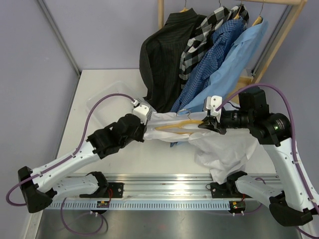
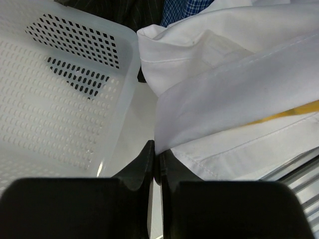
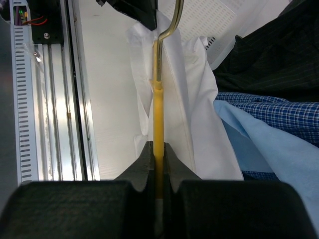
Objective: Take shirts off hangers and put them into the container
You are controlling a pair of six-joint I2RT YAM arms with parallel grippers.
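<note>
Pinching white shirt (image 2: pixel 214 94) edge beside basket (image 2: pixel 130 74) rim

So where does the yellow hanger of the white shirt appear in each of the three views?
Top external: centre, the hanger lies inside the white shirt.
Left wrist: the hanger shows only as a yellow strip at the right edge, under white cloth.
Right wrist: centre, the hanger runs upward from the shut right gripper.
Shared landmark: the white shirt.
</note>
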